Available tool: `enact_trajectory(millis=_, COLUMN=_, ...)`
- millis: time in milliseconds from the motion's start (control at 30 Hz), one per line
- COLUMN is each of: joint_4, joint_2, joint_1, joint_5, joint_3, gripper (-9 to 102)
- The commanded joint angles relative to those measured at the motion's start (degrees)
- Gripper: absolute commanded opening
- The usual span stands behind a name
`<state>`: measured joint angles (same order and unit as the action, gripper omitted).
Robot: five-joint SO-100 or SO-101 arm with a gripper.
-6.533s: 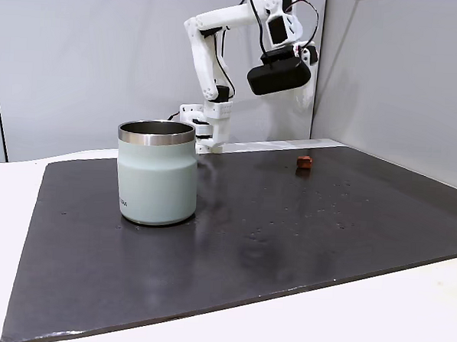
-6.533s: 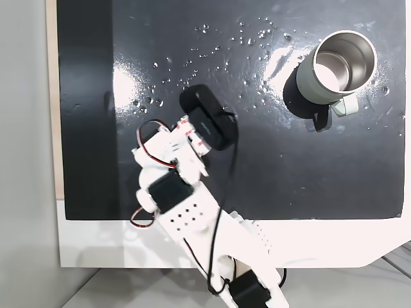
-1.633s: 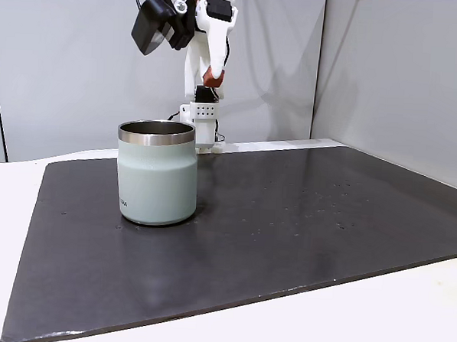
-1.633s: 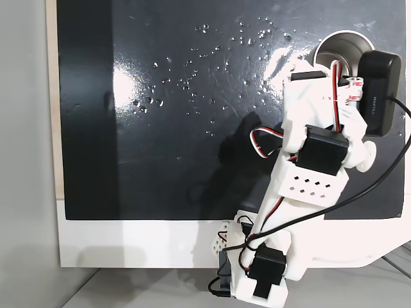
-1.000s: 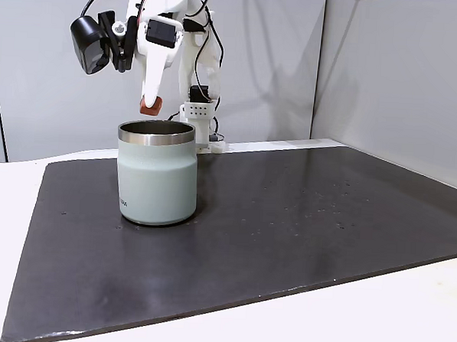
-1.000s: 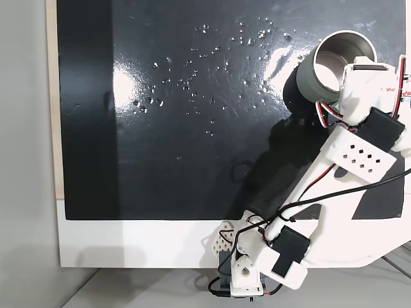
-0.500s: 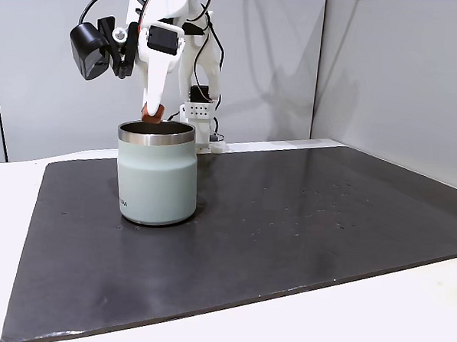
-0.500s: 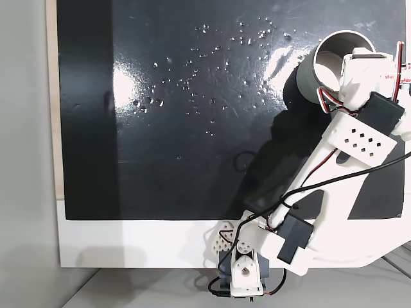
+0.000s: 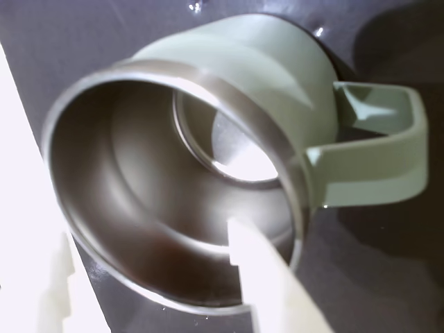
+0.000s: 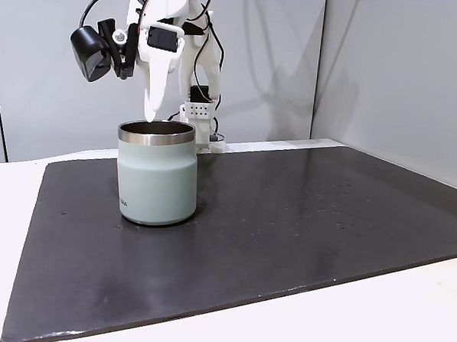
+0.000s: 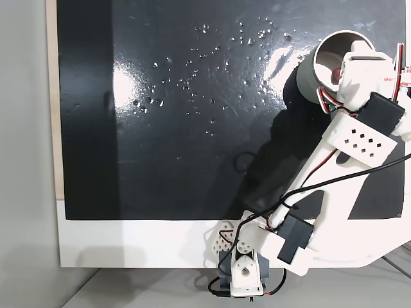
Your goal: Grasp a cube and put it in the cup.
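A black mat [image 10: 302, 221] covers most of a white table [image 10: 404, 326], with grey wall panels behind it in a fixed view. The white arm [image 10: 197, 31] rises from its base at the mat's far edge and bends over to the cup [image 10: 157, 175], a squat mint-green tumbler with a bare steel rim that stands upright on the mat. In the fixed view from above the cup [image 11: 308, 77] sits near the mat's upper right corner, partly covered by the arm [image 11: 347, 147]. The wrist view looks straight down into the cup [image 9: 277, 76], showing its steel inner wall, a bright shiny floor and a green handle [image 9: 374, 152] sticking out to the right. The gripper [image 10: 150, 113] hangs tips-down just above the rim, at the cup's far side; its jaws are parted and hold nothing, with one white finger [image 9: 260, 263] reaching over the mouth in the wrist view. The cube [image 11: 336, 75] is inside the cup, a small reddish spot on the steel floor close to the arm's edge in the view from above. A black camera [image 10: 93, 50] is mounted on the wrist, to the left of the gripper.
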<state>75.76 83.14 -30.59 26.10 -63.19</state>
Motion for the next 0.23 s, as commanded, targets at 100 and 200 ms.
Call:
enact_trajectory(millis=100, joint_4=1.1, joint_2=1.1, joint_1=0.4, joint_5=-0.3, joint_3=4.0, gripper=24)
enact_trajectory(millis=200, joint_4=1.3, joint_2=1.1, joint_1=0.4, joint_5=-0.1, joint_3=4.0, gripper=23)
